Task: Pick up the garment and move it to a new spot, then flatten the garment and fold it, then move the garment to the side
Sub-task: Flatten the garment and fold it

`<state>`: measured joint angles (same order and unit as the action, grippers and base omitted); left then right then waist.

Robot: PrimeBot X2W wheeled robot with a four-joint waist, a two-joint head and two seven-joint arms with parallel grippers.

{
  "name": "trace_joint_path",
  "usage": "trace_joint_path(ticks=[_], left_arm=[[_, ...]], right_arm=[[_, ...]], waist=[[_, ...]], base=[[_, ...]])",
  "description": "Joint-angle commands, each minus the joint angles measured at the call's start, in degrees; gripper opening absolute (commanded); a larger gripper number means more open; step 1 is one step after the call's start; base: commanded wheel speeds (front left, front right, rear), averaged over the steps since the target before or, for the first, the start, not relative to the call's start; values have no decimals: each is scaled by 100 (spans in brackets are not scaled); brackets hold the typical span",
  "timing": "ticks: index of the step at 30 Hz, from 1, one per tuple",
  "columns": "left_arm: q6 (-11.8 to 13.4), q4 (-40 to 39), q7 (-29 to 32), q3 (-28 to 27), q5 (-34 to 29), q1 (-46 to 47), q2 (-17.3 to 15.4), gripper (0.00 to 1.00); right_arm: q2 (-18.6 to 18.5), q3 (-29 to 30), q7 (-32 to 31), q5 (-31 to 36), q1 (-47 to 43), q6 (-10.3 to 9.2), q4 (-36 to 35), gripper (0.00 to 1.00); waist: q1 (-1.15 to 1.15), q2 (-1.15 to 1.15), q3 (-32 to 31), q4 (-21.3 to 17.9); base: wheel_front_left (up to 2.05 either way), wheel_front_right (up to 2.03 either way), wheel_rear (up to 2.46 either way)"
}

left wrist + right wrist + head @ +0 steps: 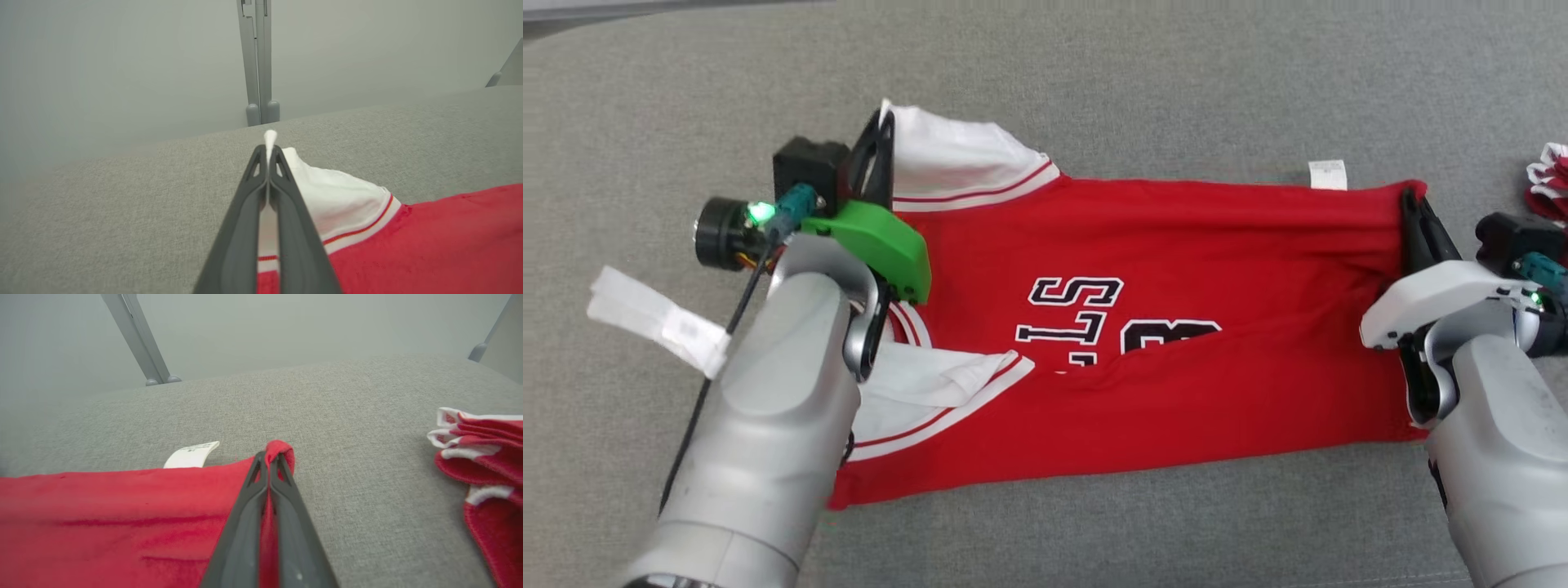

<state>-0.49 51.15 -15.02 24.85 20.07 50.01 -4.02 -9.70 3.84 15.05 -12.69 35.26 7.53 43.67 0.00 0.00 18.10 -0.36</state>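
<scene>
The garment (1143, 408) is a red jersey with white, red-striped sleeve trim and black lettering, spread sideways across the grey surface with its near edge folded over. My left gripper (879, 131) is shut on the white sleeve corner at the jersey's far left; the left wrist view shows white cloth (269, 141) pinched between the closed fingers (245, 212). My right gripper (1411, 200) is shut on the far right corner of the red hem; in the right wrist view red fabric (280, 451) bunches over the closed tips.
A second red and white garment (1550, 188) (482, 453) lies bunched at the right edge. A white tag is attached to the cable of my left arm. A white label (1327, 174) sticks out from the jersey's far edge. Grey frame legs (258, 61) stand beyond the surface.
</scene>
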Motion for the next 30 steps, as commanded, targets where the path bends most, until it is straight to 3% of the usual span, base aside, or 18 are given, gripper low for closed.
trace_joint_path(ticks=[1,11,20,26,27,28,30], left_arm=[[45,-161,-14,-45,-55,-274,18,0],[33,-1418,-15,-118,-199,-2232,65,0],[58,-1950,-16,-160,-207,-3215,89,0],[35,-1901,-16,-145,-195,-3707,96,0],[58,-1883,-16,-171,-204,-3786,97,6],[61,-1884,-16,-186,-218,-3824,98,30],[47,-1854,-16,-204,-242,-3901,99,45]], right_arm=[[-50,-34,14,-71,-192,-10,-75,0],[-245,-67,14,-438,-1281,-10,-391,0],[-161,83,15,-435,-1949,-10,-620,0],[-37,238,15,-413,-2324,-10,-609,0],[-12,300,15,-387,-2372,-10,-599,0],[9,339,15,-374,-2407,-10,-577,0],[38,444,15,-339,-2438,-10,-523,0]], waist=[[0,0,-440,268],[0,0,-1112,607],[0,0,-1422,739],[0,0,-1518,737],[0,0,-1523,731],[0,0,-1522,725],[0,0,-1512,714]], base=[[0,0,0],[0,0,0],[0,0,0],[0,0,0],[0,0,0],[0,0,0],[0,0,0]])
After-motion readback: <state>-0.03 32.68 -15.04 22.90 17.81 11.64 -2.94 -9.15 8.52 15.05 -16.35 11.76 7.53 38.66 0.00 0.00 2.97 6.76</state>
